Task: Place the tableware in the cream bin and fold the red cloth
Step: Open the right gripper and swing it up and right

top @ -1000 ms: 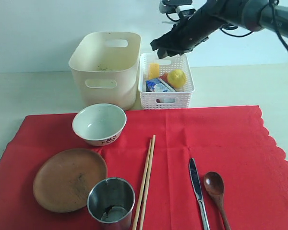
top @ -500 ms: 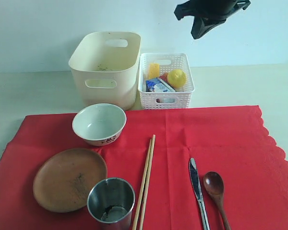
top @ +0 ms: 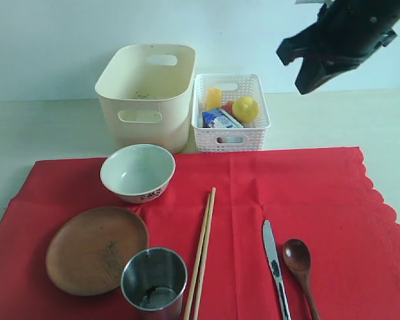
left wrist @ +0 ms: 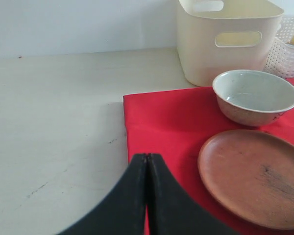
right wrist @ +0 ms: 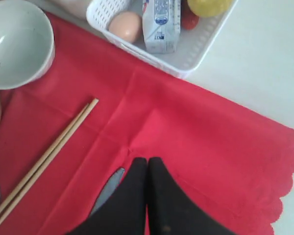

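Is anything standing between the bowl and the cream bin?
Nothing visible does. The bowl sits on the red cloth just in front of the cream bin, with only bare cloth and table between them.

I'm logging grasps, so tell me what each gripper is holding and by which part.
Nothing is held. The left gripper and the right gripper are each shut on nothing; the right one hangs above the red cloth.
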You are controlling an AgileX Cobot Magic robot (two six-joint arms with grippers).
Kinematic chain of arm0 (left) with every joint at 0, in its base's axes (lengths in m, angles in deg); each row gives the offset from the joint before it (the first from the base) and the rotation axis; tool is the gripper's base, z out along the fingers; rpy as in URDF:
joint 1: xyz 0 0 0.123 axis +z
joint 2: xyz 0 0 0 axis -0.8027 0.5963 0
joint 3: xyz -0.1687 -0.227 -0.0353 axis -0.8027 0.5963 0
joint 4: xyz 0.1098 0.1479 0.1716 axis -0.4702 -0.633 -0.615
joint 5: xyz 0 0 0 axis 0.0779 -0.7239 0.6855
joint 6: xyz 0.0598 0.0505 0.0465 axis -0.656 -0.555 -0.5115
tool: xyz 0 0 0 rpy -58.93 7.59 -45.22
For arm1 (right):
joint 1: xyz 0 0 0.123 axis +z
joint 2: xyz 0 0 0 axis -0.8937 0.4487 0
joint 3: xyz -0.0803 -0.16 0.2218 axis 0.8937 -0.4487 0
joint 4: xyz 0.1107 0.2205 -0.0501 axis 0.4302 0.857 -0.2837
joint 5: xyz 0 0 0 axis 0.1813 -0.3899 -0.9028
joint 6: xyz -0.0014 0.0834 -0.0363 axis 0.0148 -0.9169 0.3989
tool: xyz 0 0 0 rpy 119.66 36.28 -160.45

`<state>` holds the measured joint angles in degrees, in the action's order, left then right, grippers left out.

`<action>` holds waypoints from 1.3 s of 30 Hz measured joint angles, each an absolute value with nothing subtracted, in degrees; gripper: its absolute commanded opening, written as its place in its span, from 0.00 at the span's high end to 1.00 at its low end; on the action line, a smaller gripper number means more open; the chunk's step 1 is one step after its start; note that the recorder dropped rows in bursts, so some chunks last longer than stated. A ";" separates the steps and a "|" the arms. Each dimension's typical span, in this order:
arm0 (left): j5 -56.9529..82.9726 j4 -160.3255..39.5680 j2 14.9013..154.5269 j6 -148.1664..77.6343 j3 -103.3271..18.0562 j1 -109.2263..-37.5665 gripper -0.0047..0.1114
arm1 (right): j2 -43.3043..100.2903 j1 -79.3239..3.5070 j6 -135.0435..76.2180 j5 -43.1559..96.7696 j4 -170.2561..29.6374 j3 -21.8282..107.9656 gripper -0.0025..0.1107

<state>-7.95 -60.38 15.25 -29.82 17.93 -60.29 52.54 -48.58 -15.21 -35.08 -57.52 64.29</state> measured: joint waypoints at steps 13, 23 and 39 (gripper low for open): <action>-7.95 -60.38 15.25 -29.82 17.93 -60.29 0.96 | 39.38 -48.58 -14.81 -22.98 -61.94 46.34 0.98; -7.95 -60.38 15.25 -29.82 17.93 -60.29 0.96 | 41.56 -48.58 -14.81 -18.53 -60.73 41.80 0.98; -7.95 -60.38 15.25 -29.82 17.93 -60.29 0.96 | 46.51 -48.58 -14.92 -21.35 -57.26 40.49 0.98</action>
<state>-7.95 -60.38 15.25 -29.82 17.93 -60.29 46.51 -48.58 -14.92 -21.35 -57.26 40.49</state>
